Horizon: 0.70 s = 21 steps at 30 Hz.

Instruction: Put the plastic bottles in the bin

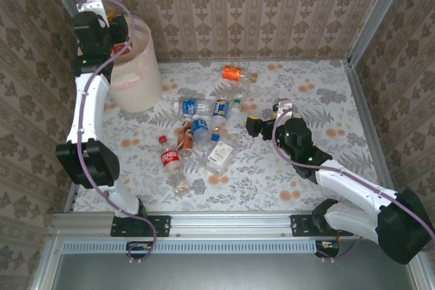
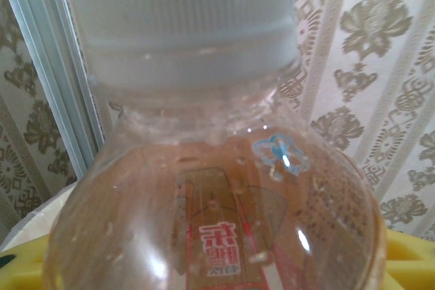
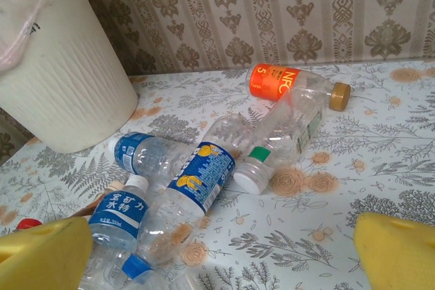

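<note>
Bin point(image 1: 143, 76) stood at the far left of the table point(image 1: 326, 168): cream, ribbed wall, pale pink liner point(image 1: 128, 86) folded over the rim. Its inside was masked by the left arm, so contents could not be told. Left gripper point(image 1: 121, 44) hung over the bin mouth, narrowed onto a held bottle point(image 2: 211, 236). That bottle was clear with a pale ribbed cap and a red-printed label, and the yellow pads point(image 2: 408, 256) sat at both lower corners of the left wrist view. The other bottles lay on their sides in a loose cluster mid-table, right of the bin and apart from it. Orange-labelled bottle point(image 1: 234, 73), tan cap, lay farthest back. In front of it lay a clear bottle with green neck band point(image 3: 285, 134), white cap. Nearer were a blue-and-yellow-labelled bottle point(image 3: 200, 181), a blue-labelled bottle point(image 3: 139, 154) and a white-capped blue-labelled bottle point(image 3: 119, 212), these three touching or overlapping. A red-labelled bottle point(image 1: 170, 159) and a flattened pale bottle point(image 1: 219, 157) lay at the near edge of the cluster. All looked empty; several were crushed. Right gripper point(image 1: 253, 125) was well above the table, just right of the cluster and facing it, spread wide with nothing between its fingers point(image 3: 397, 252). The table covering was white with grey fern and orange rose print. Beige damask wallpaper point(image 1: 272, 5) covered three sides behind aluminium posts, and a metal rail point(image 1: 224, 225) ran along the near edge
</note>
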Each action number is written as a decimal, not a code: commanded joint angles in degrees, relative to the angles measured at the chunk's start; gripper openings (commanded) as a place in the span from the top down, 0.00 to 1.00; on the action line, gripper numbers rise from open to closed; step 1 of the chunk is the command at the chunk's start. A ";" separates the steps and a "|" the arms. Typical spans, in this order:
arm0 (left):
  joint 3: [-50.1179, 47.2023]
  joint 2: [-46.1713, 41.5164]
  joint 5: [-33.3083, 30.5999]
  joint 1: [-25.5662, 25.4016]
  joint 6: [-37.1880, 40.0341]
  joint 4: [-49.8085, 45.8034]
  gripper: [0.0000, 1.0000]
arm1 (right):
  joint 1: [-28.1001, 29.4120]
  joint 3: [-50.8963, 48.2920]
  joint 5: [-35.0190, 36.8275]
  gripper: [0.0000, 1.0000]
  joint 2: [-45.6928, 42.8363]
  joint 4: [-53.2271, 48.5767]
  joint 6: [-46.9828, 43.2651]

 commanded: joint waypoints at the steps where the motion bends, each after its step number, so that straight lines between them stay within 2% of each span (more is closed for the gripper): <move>1: 5.26 3.30 3.66 1.07 -4.32 -6.44 0.46 | -0.15 0.45 1.11 0.00 -0.70 -0.84 0.00; 4: 7.12 5.94 4.09 1.46 -6.34 -8.88 0.47 | -0.16 0.52 1.04 0.00 -0.74 -1.33 0.15; 9: 13.77 12.52 11.66 1.57 -10.84 -14.93 0.41 | -0.17 1.27 1.30 0.00 -0.57 -2.88 0.37; 14: 21.23 17.16 14.26 1.36 -11.86 -19.90 0.29 | -0.23 2.22 1.30 0.00 -0.26 -4.82 0.92; 21: 21.63 15.97 15.48 1.21 -12.20 -19.14 0.15 | -0.24 3.19 1.44 0.00 0.39 -7.01 1.94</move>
